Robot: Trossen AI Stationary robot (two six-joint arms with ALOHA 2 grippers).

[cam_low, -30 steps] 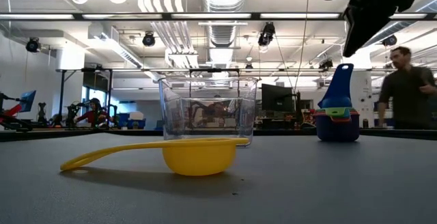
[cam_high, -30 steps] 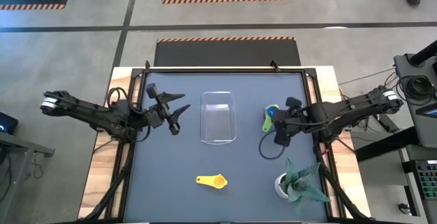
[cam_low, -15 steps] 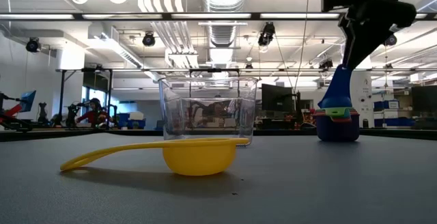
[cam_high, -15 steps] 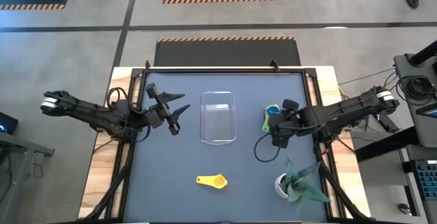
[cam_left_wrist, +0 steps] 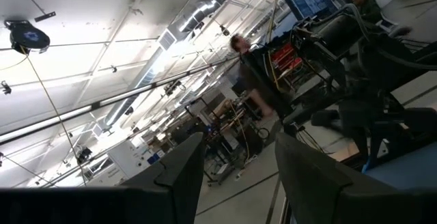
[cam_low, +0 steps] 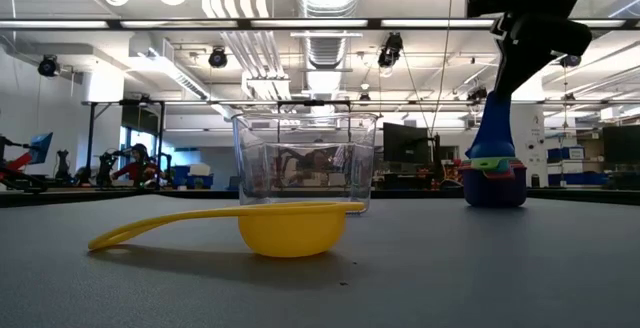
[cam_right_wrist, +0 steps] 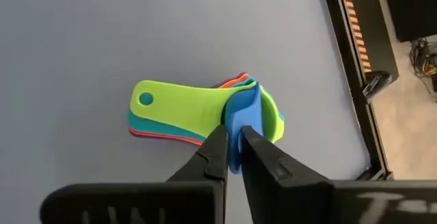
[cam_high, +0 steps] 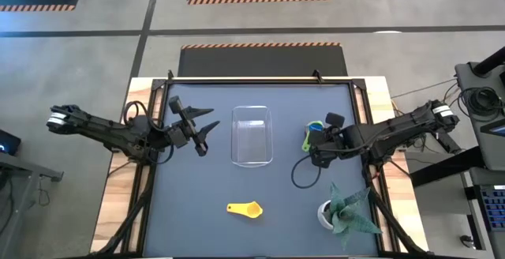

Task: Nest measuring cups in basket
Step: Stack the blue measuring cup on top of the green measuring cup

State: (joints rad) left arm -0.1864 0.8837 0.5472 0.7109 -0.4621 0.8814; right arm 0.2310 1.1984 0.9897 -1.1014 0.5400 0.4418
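Right of the basket, a nest of measuring cups [cam_high: 312, 135] rests open side up on the dark mat, green on top over teal, red and orange ones [cam_right_wrist: 198, 111]. A blue cup [cam_low: 496, 128] stands in it, handle up. My right gripper [cam_right_wrist: 233, 138] is above the nest, shut on that handle. The clear basket [cam_high: 252, 135] stands mid-table. A yellow cup [cam_high: 246, 208] lies open side up toward the near edge. My left gripper [cam_high: 208, 125] is held open above the mat, left of the basket, touching nothing. My right gripper pinches the blue cup's handle [cam_right_wrist: 237, 118] between its two fingers, near the handle's upper free end [cam_low: 503, 100]. The fingers come from above, slanting down from the table's right side. The cup stands upright, its bowl end down in the green cup of the nest.
A white pot with a green plant [cam_high: 339, 210] stands at the near right, close to my right arm. A black cable loop [cam_high: 304, 172] hangs from my right gripper above the mat. Bare mat lies between the basket and the yellow cup [cam_low: 280, 226].
My right gripper has come down and a little toward the table's left, onto the upright blue handle, which now sits between its fingers. The cup nest and the other things have stayed where they were.
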